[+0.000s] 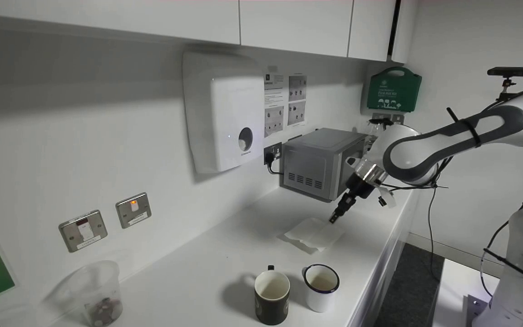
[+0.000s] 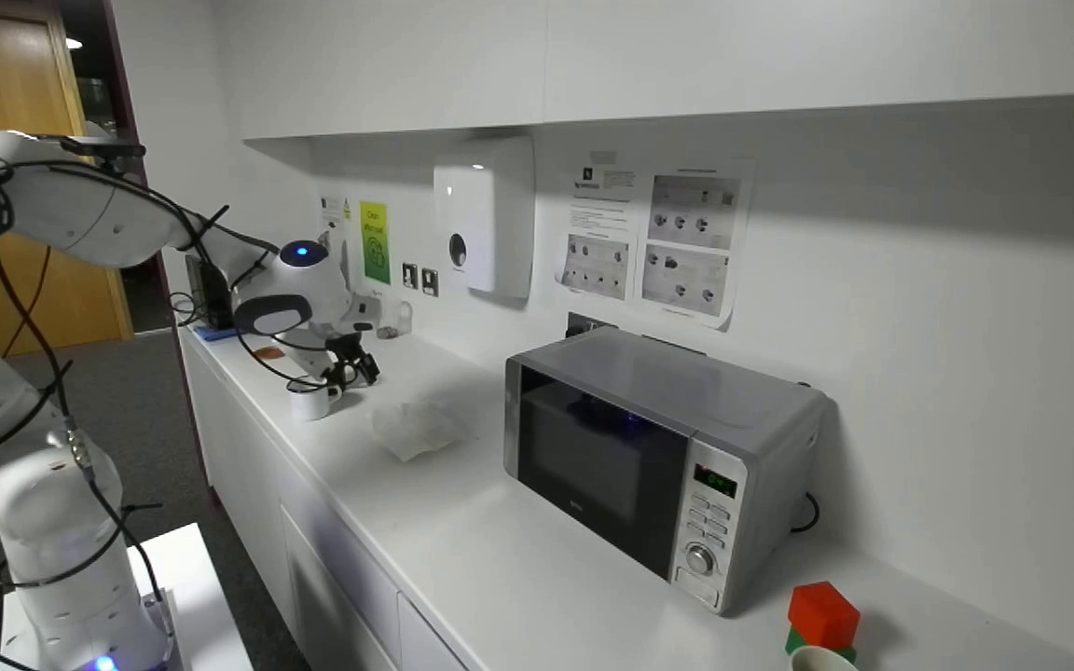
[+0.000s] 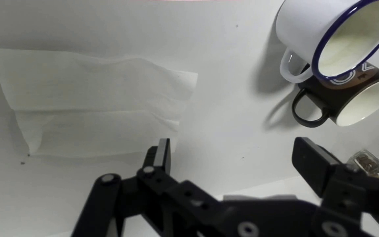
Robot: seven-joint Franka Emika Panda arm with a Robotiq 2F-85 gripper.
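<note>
My gripper [image 3: 231,144] is open with nothing between its fingers. It also shows in both exterior views [image 1: 333,219] [image 2: 364,373], above the white counter. A creased white paper towel [image 3: 94,105] lies flat on the counter, left of the fingers in the wrist view; it also shows in both exterior views [image 1: 314,233] [image 2: 416,431]. A white enamel mug with a blue rim [image 3: 301,29] [image 1: 319,300] [image 2: 309,403] stands upright at upper right in the wrist view. A black mug with a cream inside [image 3: 324,95] [image 1: 271,311] stands beside it, apart from the gripper.
A grey microwave [image 1: 311,168] [image 2: 602,447] stands against the wall. A clear container with brown contents [image 1: 102,304] [image 3: 368,163] is near the wall. A red block [image 2: 823,615] sits on a green one by a pale cup [image 2: 821,659]. A white dispenser [image 1: 234,113] hangs on the wall.
</note>
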